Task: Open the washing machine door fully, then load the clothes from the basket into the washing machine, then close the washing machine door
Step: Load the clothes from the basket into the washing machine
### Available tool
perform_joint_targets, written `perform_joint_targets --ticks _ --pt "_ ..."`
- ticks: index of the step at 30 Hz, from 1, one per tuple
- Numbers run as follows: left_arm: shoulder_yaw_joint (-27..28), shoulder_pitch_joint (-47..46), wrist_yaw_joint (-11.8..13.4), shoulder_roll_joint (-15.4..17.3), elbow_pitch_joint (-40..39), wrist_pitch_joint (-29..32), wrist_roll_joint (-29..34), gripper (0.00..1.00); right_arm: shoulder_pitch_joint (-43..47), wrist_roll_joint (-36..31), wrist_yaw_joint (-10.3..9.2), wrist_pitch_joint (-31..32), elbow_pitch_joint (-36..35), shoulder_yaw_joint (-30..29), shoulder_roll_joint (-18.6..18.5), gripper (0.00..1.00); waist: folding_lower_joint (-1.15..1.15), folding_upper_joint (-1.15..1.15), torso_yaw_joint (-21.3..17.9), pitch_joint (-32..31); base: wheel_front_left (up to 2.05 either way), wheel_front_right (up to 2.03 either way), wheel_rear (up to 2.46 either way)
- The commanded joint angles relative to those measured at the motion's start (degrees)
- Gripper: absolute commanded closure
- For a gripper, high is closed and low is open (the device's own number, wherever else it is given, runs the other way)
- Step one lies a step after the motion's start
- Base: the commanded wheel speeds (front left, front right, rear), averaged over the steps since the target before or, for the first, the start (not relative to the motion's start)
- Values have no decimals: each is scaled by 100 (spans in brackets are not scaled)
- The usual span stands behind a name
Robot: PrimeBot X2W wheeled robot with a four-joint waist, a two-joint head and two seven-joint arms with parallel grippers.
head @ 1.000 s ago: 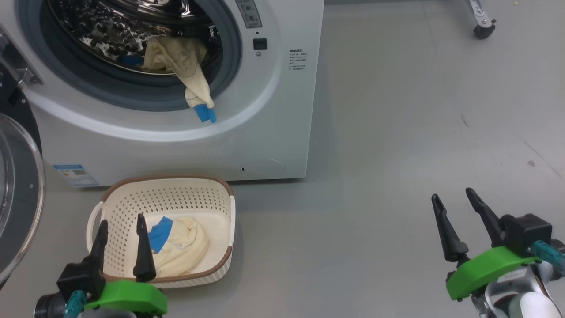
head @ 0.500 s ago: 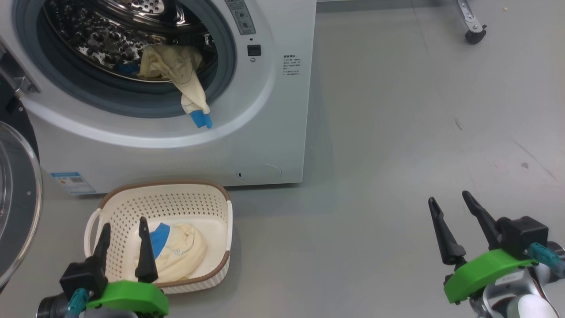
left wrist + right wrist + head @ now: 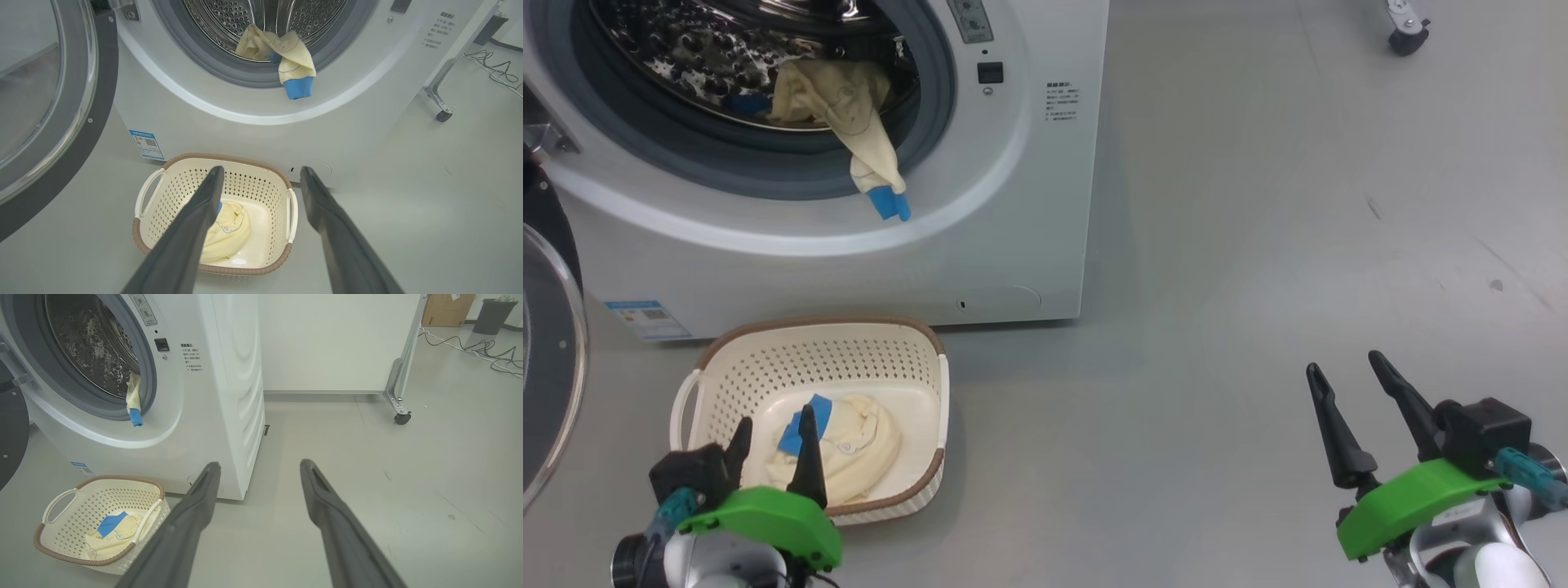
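A cream garment (image 3: 870,147) droops out across the gasket (image 3: 768,175) of the washing machine (image 3: 1013,204). The left gripper (image 3: 776,415), above the basket (image 3: 817,324), and the right gripper (image 3: 1343,362) both gape wide, empty.

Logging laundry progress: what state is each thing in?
Washer door: open wide.
Washer: drum open, partly loaded.
Drum garment: blue cuff hanging out over the seal.
Basket: upright, not empty.
Basket garment: bunched up, not gripped.
Left gripper: open, empty.
Right gripper: open, empty.
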Motion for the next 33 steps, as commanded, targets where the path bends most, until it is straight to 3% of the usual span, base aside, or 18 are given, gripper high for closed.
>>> perform_joint_targets --ticks 1,15,25,33 --pt "210 -333 -22 146 -122 50 -34 0 -259 39 -16 -12 -213 136 -73 0 1 0 -36 63 0 0 0" --pt "274 -2015 -494 259 993 978 -672 0 -717 236 -16 -268 -47 332 -51 0 1 0 -440 890 0 0 0" --pt "215 -3647 -583 721 2191 1449 -571 0 -1104 532 -16 -617 340 591 -41 0 1 0 -979 1479 0 0 0" --pt "104 -4503 -510 962 2736 1599 -385 0 -1325 811 -16 -891 640 791 -40 0 1 0 -1318 1788 0 0 0"
